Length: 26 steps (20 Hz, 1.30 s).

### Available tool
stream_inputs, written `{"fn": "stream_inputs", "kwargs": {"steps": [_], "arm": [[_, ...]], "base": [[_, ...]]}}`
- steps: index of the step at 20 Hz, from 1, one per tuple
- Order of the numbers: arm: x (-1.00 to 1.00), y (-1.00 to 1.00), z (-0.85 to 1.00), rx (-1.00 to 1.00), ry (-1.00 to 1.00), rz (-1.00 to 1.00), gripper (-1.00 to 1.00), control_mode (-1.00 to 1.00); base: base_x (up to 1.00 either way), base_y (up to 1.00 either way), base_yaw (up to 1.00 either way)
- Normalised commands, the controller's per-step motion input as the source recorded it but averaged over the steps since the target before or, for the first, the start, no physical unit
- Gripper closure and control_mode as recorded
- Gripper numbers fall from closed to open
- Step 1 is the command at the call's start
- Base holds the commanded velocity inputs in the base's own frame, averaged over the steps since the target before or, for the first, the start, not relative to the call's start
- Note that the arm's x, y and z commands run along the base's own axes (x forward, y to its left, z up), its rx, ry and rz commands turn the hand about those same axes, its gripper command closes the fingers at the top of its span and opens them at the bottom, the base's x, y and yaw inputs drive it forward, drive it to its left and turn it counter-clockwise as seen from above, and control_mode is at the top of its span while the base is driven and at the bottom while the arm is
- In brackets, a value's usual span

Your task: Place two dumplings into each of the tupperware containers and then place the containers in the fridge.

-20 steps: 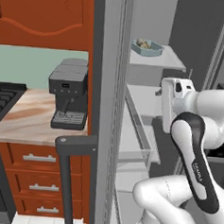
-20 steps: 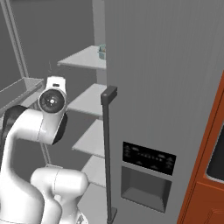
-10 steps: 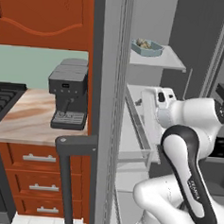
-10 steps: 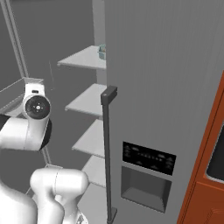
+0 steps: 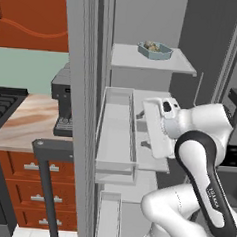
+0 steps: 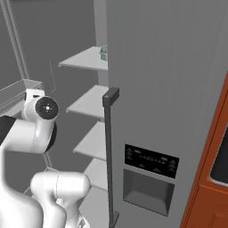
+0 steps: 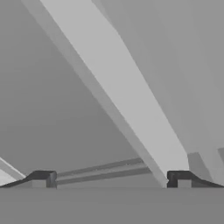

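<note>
Inside, fridge (image 5: 145,57) shelf bears blue-grey container (image 5: 155,50).

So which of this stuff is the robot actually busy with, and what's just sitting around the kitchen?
Part of the job:
- light blue tupperware container on the top fridge shelf
- dumplings inside it
- fridge, door open
- gripper, open and empty

Just there:
- coffee machine
- marble-like counter
- orange drawers

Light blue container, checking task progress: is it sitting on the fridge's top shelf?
Yes, the light blue container sits on the fridge's top shelf, with dumplings inside.
</note>
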Motion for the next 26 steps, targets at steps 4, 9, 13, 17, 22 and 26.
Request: {"fn": "stream_inputs", "kwargs": {"steps": [4,9,13,17,22,26], "arm": [[-0.54,-0.65,0.00,0.01,-0.03,-0.06,-1.00,-1.00],[-0.11,-0.73,0.00,-0.03,0.00,-0.09,-1.00,-1.00],[-0.03,-0.13,-0.03,-0.19,0.08,-0.22,-1.00,-1.00],[-0.06,-0.08,0.01,-0.36,0.01,-0.30,-1.00,-1.00],[-0.27,-0.42,0.12,-0.25,0.00,-0.24,-1.00,-1.00],[-0.45,-0.57,0.11,-0.19,0.01,-0.17,-1.00,-1.00]], "base": [[0.00,0.00,0.00],[0.00,0.00,0.00],[0.00,0.00,0.00],[0.00,0.00,0.00],[0.00,0.00,0.00],[0.00,0.00,0.00]]}}
